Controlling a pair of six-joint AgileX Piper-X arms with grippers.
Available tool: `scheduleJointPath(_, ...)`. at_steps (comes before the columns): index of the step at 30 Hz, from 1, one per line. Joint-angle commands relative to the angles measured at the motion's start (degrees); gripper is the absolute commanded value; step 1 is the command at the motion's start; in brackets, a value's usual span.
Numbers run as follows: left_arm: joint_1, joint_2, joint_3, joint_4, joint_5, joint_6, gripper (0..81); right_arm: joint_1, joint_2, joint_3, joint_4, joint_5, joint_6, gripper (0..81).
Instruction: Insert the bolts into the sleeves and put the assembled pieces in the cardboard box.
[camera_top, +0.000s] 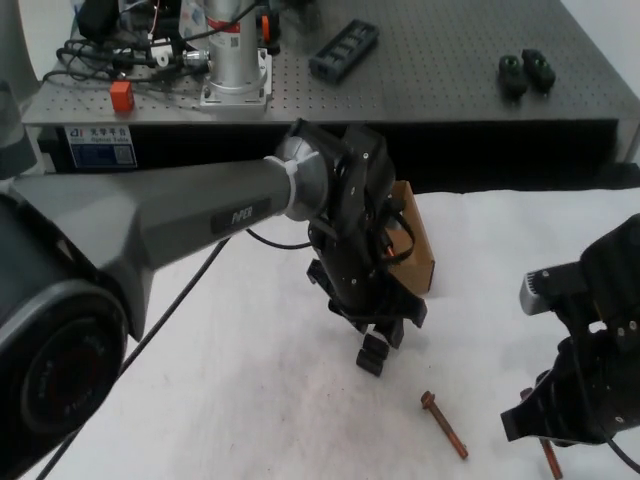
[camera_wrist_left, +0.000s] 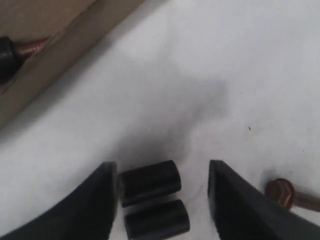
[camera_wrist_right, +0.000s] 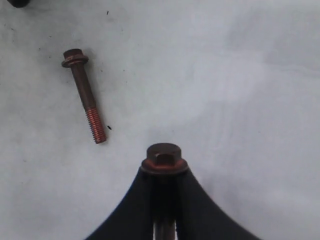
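Left gripper (camera_wrist_left: 161, 167): fingers spread apart, gripping nothing, lowered close over the white cloth and straddling two sleeves.
Short black cylindrical sleeves: two, (camera_wrist_left: 150, 182) and (camera_wrist_left: 157, 219), lying on their sides, parallel and just beside each other between the left fingers. The first has one end just beside one finger (camera_wrist_left: 102, 197). A clear gap separates both from the other finger (camera_wrist_left: 235, 205).
Right gripper (camera_wrist_right: 163, 172): fingers together, clamped on the shank of a copper-coloured hex-flange bolt (camera_wrist_right: 163, 157). The bolt's head stands just past the fingertips, above the cloth.
Loose copper-coloured bolt (camera_wrist_right: 84, 95): lying flat on the cloth between the two grippers, apart from both. Its head also appears just outside one left finger in the left wrist view (camera_wrist_left: 281, 192). In the high view it lies slantwise (camera_top: 444, 425).
Brown cardboard box (camera_top: 415, 240): standing on the cloth just behind the left gripper, partly hidden by that arm's wrist.
Inside the box: beyond the wall (camera_wrist_left: 60, 55), a black sleeve end (camera_wrist_left: 6, 57) with a copper shank (camera_wrist_left: 32, 46) sticking out of it.
White cloth (camera_top: 250, 400): covers the bench under the sleeves, bolts and box.
Perforated metal table (camera_top: 450, 40): behind the cloth, well apart from the grippers.
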Motion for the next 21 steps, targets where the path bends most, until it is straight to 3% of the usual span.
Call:
scheduleJointPath(1,-0.2,1.0,-0.8,1.4,-0.7,-0.1,47.3,-0.2,-0.4,0.0,0.6,-0.5,0.3,1.2)
scheduleJointPath(10,-0.2,0.9,-0.6,2.7,-3.1,-0.1,46.1,-0.2,-0.4,0.0,1.5,-0.5,0.3,1.2)
scheduleJointPath(21,-0.2,1.8,-0.6,2.3,-2.0,0.8,20.0,-0.2,-0.6,0.0,1.5,-0.5,0.3,1.2)
